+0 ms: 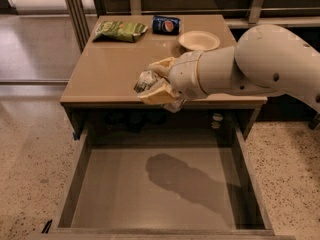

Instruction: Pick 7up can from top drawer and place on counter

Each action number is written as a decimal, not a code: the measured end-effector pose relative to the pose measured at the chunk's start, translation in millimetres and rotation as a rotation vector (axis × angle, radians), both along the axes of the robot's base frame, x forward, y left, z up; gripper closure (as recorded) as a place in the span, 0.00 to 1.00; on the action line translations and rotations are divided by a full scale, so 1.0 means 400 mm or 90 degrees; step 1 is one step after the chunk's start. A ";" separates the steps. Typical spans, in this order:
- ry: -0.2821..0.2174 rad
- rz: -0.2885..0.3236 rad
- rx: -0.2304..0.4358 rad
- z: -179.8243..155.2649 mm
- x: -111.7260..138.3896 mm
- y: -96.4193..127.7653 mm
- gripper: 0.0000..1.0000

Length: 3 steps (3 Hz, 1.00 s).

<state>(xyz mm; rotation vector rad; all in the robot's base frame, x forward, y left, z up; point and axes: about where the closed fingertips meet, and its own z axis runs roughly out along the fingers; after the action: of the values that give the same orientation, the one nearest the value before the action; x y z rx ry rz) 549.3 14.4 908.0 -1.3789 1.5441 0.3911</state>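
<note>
So the gripper (159, 88) hovered over the front edge of the desk (112, 66), jaws clamped on the 7up can (145, 81) (open top drawer (115, 194) sat below).

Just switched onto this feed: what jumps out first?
The big white arm reaching in from the right, its claw shut on the 7up can at the counter's front edge. Below it the top drawer stands pulled wide open. At the counter's far edge sit a green bag, a Pepsi can and a bowl.
</note>
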 end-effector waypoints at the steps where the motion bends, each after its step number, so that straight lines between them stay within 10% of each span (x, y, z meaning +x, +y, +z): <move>1: -0.002 0.011 0.022 -0.007 0.035 0.005 1.00; 3: 0.007 0.065 0.004 -0.025 0.255 -0.025 1.00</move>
<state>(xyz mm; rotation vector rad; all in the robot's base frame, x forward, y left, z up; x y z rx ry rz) 651.3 4.5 897.9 -1.4567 1.4843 0.4664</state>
